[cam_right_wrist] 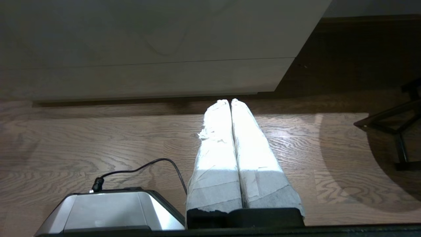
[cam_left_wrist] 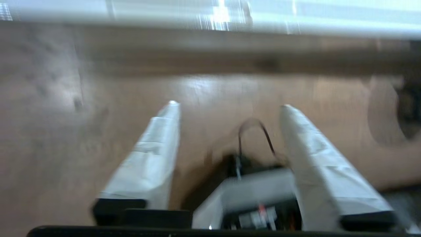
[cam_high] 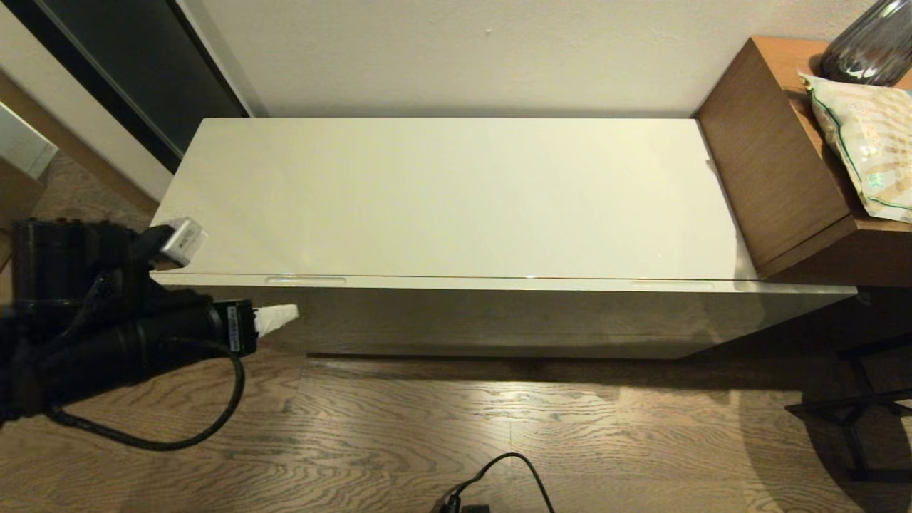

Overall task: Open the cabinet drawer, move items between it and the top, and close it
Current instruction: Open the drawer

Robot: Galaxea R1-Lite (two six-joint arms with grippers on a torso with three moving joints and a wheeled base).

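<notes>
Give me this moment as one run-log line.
drawer: closed | top: bare | left gripper: open, empty, beside cabinet's left front corner | right gripper: shut, parked over floor
</notes>
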